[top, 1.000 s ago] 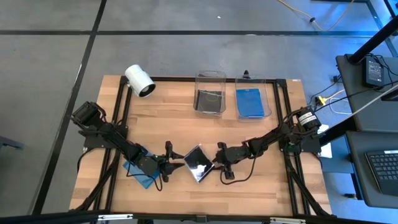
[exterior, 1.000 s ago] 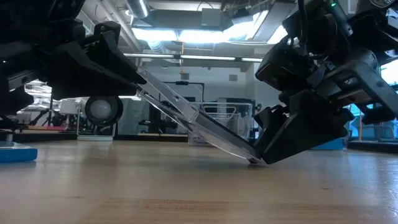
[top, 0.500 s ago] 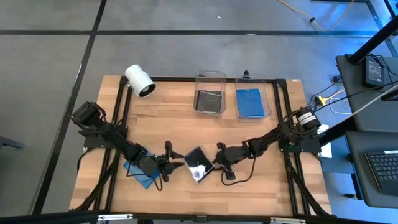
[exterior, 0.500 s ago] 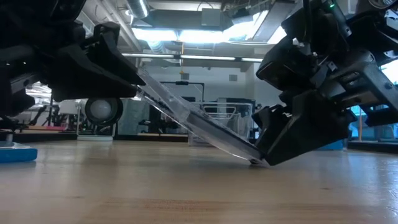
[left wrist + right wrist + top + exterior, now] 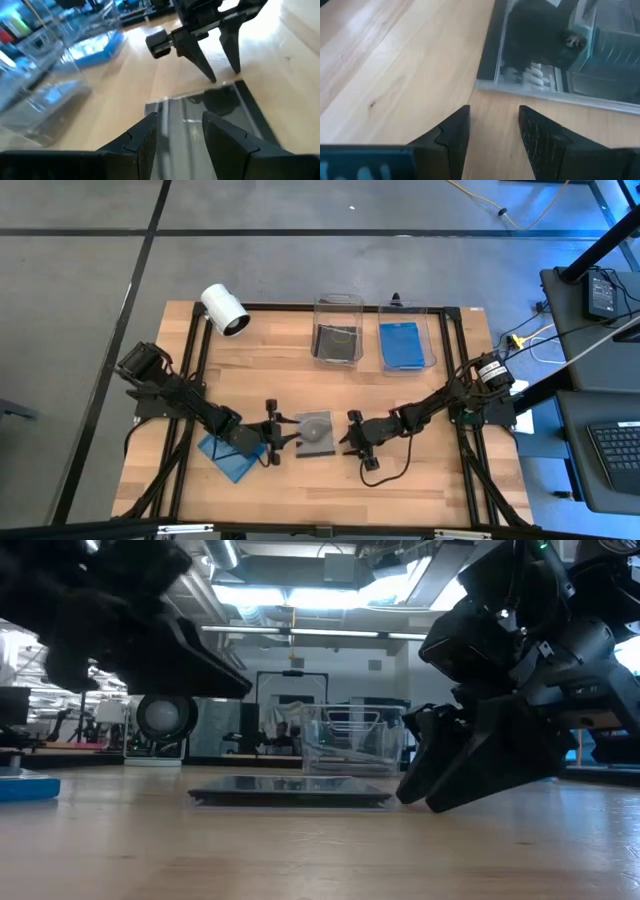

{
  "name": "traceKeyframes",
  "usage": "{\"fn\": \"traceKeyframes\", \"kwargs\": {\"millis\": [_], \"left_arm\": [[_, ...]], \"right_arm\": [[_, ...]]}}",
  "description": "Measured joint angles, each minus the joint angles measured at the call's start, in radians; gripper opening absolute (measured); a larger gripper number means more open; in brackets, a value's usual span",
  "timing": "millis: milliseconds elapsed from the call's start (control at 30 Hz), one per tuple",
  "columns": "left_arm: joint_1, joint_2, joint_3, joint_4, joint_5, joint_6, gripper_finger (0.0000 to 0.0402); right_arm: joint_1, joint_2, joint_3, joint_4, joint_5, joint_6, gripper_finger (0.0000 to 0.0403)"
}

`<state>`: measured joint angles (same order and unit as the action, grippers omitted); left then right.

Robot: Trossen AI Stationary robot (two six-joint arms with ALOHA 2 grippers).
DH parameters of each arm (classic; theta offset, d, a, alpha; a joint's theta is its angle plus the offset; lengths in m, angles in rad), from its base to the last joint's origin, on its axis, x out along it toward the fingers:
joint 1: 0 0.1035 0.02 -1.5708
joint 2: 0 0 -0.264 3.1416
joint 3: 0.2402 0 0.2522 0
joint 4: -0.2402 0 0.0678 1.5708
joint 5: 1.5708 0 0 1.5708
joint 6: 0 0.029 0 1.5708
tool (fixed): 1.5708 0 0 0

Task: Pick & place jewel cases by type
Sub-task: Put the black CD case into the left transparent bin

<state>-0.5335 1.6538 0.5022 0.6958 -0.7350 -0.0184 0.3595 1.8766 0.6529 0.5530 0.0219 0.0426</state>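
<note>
A blue jewel case (image 5: 228, 460) is seen lying flat near the table's (image 5: 420, 485) front left part, partly under the left arm, well to the left of the dark jewel case (image 5: 316, 433) that serves as the landmark here. The left gripper (image 5: 279, 437) is held just left of that dark case, its fingers (image 5: 150, 137) parted with nothing between them, their tips apart from the case edge. The dark jewel case is seen flat on the wood at the table's middle front, its glossy lid mirroring the room. Just right of it the right gripper (image 5: 348, 437) is lowered close to the table, its fingers (image 5: 454, 131) spread with only bare wood between them, short of the case's edge. Beyond the dark case, toward the table's far edge, two clear bins are set side by side: the left bin (image 5: 338, 330) holds dark cases, the right bin (image 5: 407, 334) holds blue ones. A white cylindrical camera (image 5: 224, 310) is placed well beyond and to the left of the dark case.
</note>
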Motion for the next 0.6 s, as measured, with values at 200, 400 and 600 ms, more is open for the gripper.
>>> {"fn": "traceKeyframes", "kwargs": {"millis": [200, 400, 600], "left_arm": [[0.046, 0.034, 0.000, -0.013, 0.111, -0.020, 0.0153], [0.040, 0.020, 0.000, -0.091, 0.113, -0.024, 0.0146], [-0.022, -0.019, 0.041, -0.126, 0.172, -0.083, 0.0136]], "right_arm": [[0.000, 0.000, 0.000, 0.002, 0.009, 0.001, 0.0172], [0.000, 0.000, 0.000, 0.003, 0.043, 0.031, 0.0172], [-0.003, -0.001, 0.002, -0.020, 0.060, -0.024, 0.0172]]}}
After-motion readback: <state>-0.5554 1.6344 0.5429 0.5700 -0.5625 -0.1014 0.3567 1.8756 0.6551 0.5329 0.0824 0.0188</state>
